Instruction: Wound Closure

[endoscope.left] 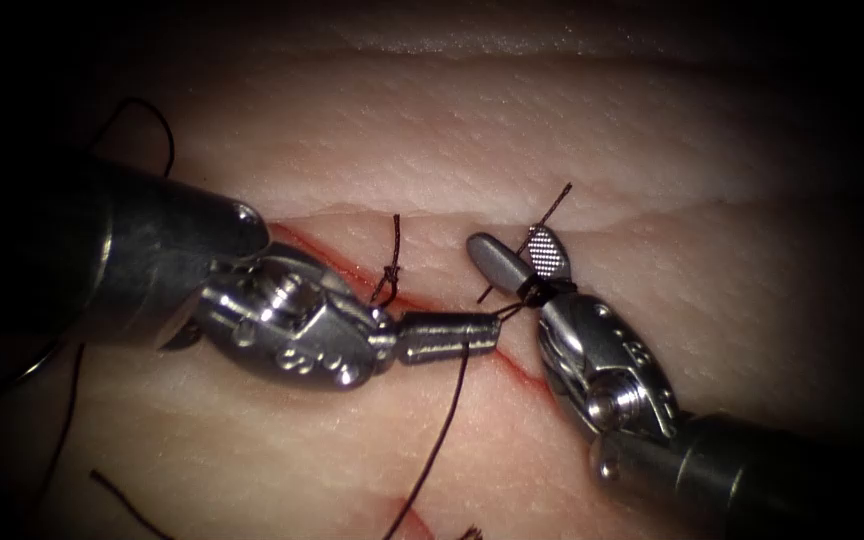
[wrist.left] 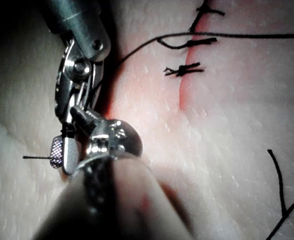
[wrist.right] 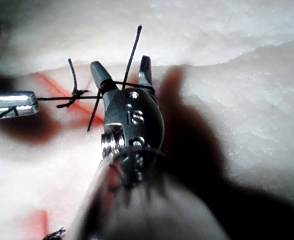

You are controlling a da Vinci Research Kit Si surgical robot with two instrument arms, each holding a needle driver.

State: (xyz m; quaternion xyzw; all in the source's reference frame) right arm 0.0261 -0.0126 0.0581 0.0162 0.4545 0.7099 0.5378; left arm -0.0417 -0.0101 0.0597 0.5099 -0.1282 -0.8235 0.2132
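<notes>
Knot-tying at the cut [endoscope.left: 522, 372]
Left tool [endoscope.left: 449, 337] clamps the thread [endoscope.left: 439, 437]; right tool [endoscope.left: 522, 257] gapes, thread wound round its jaws; needle partly seen

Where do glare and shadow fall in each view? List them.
Endoscope view: glare on the left end effector, shut on thread; the edges fall dark. Right wrist view: the right end effector, open with thread looped round it, throws a broad shadow on the tissue. Left wrist view: tissue brightly lit.

The right tool [wrist.right: 122, 75] carries small stamped characters on its wrist body; in the right wrist view they look like "IS", though not clearly. No other writing is legible.
</notes>
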